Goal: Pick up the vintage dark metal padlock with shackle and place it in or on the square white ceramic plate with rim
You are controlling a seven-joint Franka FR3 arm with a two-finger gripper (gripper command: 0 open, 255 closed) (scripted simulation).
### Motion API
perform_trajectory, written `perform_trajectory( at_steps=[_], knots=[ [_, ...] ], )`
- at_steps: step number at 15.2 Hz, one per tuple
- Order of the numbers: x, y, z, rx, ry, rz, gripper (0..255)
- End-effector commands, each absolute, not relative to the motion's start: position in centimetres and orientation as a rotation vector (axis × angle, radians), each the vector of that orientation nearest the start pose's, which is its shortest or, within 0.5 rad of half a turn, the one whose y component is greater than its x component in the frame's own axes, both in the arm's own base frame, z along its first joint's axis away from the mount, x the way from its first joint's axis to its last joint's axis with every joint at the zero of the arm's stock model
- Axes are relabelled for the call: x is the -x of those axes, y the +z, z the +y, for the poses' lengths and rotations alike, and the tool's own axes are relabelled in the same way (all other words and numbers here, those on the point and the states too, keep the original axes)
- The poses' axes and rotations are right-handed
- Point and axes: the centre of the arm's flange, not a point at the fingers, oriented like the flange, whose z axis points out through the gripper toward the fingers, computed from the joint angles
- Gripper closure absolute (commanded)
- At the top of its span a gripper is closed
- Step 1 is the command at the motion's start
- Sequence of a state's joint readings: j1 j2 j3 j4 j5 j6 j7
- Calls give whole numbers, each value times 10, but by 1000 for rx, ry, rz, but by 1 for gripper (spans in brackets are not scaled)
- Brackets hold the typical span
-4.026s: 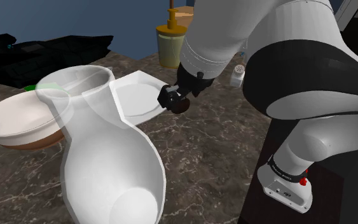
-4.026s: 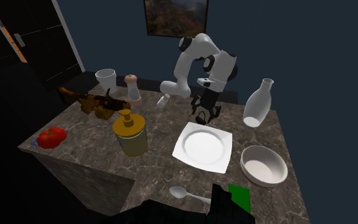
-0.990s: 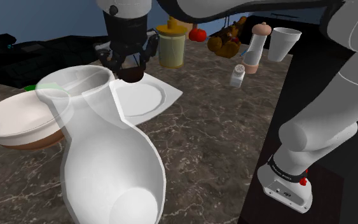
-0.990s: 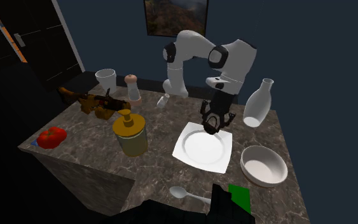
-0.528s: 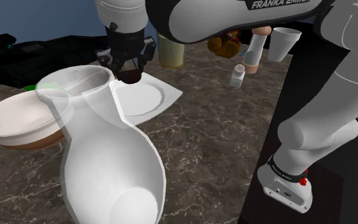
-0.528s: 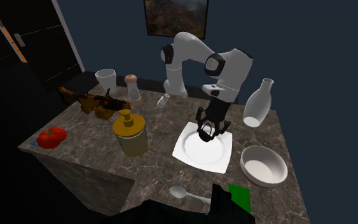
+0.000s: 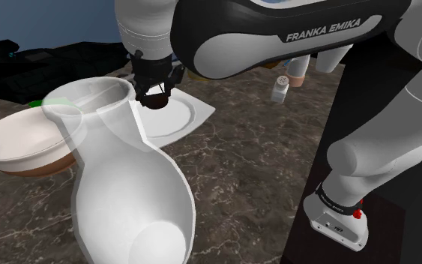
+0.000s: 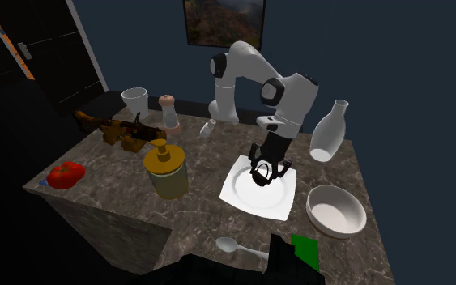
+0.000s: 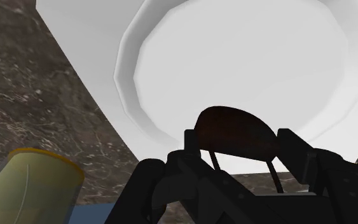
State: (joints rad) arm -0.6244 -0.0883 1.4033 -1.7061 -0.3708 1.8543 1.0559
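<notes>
Going by the second exterior view from its left: the yellow lidded jar sits on the table well apart from the action. Next comes the square white plate, with my claw hanging over its far half, and out on the right is the white bowl, also well apart. The claw is pinching the dark padlock. In the wrist view there's a finger clamped on each side of its rounded body, body pointing down and the thin shackle legs running back toward my palm. The bit that matters is that the plate's round well lies straight beyond the padlock, not off to either side. So I reckon the next move is just down and let go, no sideways shuffle. The shoulder view puts the padlock close over the plate, but I can't tell if it's touching.
</notes>
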Motion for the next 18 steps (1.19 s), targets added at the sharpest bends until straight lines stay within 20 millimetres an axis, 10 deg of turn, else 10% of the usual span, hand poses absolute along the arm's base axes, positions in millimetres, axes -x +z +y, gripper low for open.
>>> perform_trajectory(
  at_steps=[1,4,5,18],
  knots=[
    [-412,601,399,3189,-741,311,255],
    [-412,601,399,3189,-741,311,255],
    [-412,601,399,3189,-741,311,0],
    [-391,645,408,3189,-741,311,0]
  ],
)
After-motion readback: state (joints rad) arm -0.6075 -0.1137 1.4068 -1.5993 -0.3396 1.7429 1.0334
